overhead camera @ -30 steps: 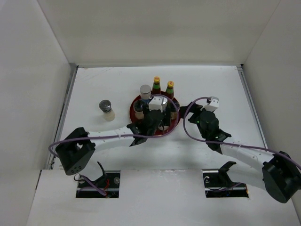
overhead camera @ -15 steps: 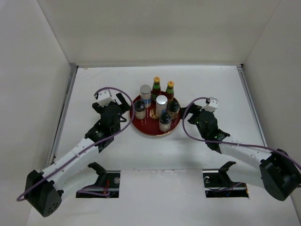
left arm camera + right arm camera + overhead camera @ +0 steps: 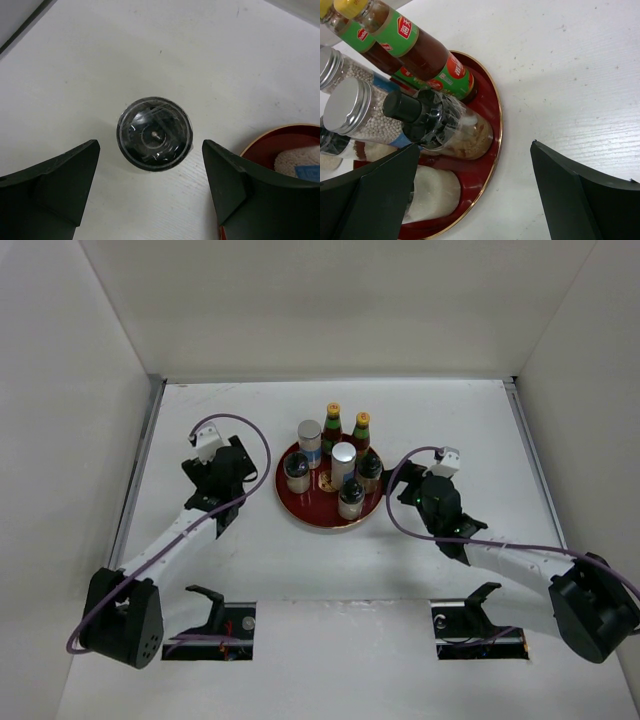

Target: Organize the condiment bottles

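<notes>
Having swung away from the round red tray (image 3: pixel 308 521), the left gripper (image 3: pixel 150 146) now straddles, claw wide, the lone dark-lidded clear jar (image 3: pixel 154 134) at centre-left, seemingly the last outstanding.

Blind spots in your three views

From above, your left arm (image 3: pixel 214 472), near the table's left edge, completely hides the dark-lidded jar (image 3: pixel 154 134). The left wrist view crops the red tray (image 3: pixel 280 137) at its lower right corner. The right wrist view clips the yellow caps of both sauce bottles (image 3: pixel 415 47) at its top-left corner.
</notes>
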Robot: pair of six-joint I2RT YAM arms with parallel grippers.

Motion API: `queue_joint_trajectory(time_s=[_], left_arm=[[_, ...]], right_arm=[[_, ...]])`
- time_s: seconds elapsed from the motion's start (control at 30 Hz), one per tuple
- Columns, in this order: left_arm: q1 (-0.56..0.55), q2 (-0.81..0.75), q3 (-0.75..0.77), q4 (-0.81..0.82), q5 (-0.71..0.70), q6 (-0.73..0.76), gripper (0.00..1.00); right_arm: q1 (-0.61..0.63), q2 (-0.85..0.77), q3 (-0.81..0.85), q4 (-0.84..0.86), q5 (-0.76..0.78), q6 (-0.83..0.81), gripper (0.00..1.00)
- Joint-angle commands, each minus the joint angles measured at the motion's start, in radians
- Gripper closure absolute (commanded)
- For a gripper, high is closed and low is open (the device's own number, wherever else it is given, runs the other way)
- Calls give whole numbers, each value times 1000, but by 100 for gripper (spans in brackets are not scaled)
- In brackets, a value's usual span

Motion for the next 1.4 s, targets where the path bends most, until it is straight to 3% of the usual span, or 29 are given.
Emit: queue_joint_trajectory(time_s=[0.0, 0.17, 0.33, 0.43, 0.57, 0.67, 0.9, 1.1, 1.37], left_arm=[[18, 47, 2, 87, 42, -10, 16], [55, 136, 19, 158, 73, -7, 16], [86, 169, 10, 229, 53, -1, 23], [87, 170, 1, 238, 52, 1, 32], [78, 144, -11, 236, 58, 2, 56], [49, 79, -13, 203, 50, 10, 63], [-110, -142, 56, 25, -7, 86, 63], [-241, -167, 156, -167, 55, 82, 62], [-409, -75, 179, -68, 202, 33, 62]], right_arm=[[8, 2, 24, 55, -18, -8, 0], [16, 7, 25, 68, -37, -10, 0], [16, -8, 18, 72, -38, -10, 0], [16, -13, 15, 72, -37, -10, 0], [16, -1, 19, 75, -38, -10, 0], [16, -2, 19, 75, -35, -16, 0], [16, -1, 18, 77, -37, -13, 0], [16, 1, 16, 78, -38, -13, 0], [16, -5, 16, 78, -34, -19, 0]])
